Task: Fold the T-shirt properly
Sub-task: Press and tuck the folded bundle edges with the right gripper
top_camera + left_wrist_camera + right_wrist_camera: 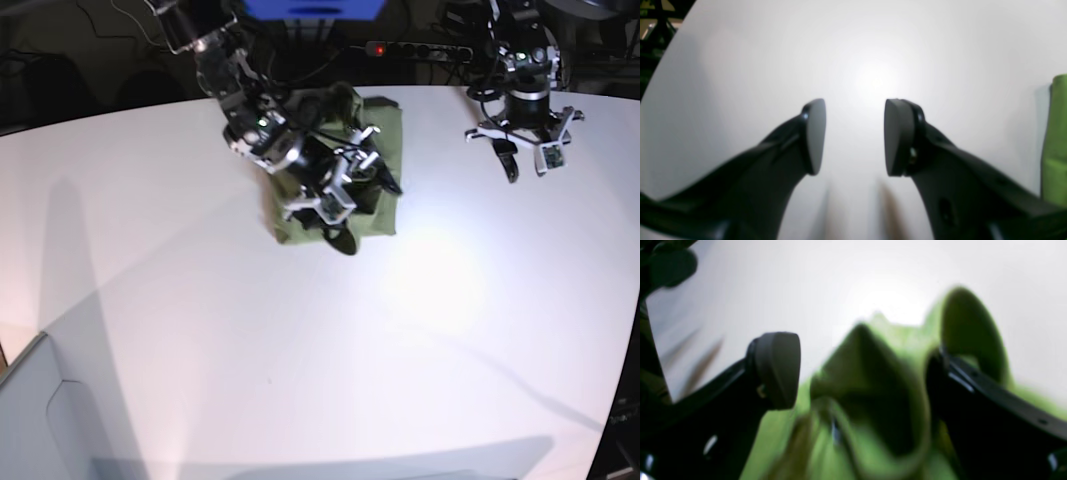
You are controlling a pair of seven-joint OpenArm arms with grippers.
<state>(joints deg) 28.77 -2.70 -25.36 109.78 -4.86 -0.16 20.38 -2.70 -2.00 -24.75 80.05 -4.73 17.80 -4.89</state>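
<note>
Green cloth, the T-shirt (385,140), lies bunched into a rough folded block near the far edge of the white table (300,350), towards the middle of that edge. From the base view its near edge looks fairly straight and its right side runs up in a neat line, though the top is hidden behind the arm.

Right above it sits the right claw (345,205), its black fingers spread wide over the cloth. The right wrist view shows the same claw (857,370) with the shirt (873,380) humped up in blurred folds between the two fingers; one pad (778,368) stands clear on the left with white table behind it, while the other finger is half wrapped by a green fold. I cannot tell whether that cloth is pinched, and the fingers do not meet on it.

Off to the side, well apart from the shirt, the left claw (525,160) hangs over bare table. Its wrist view shows that claw (853,136) part open, holding nothing, with only a strip of green (1055,140) at the picture's right edge.
</note>
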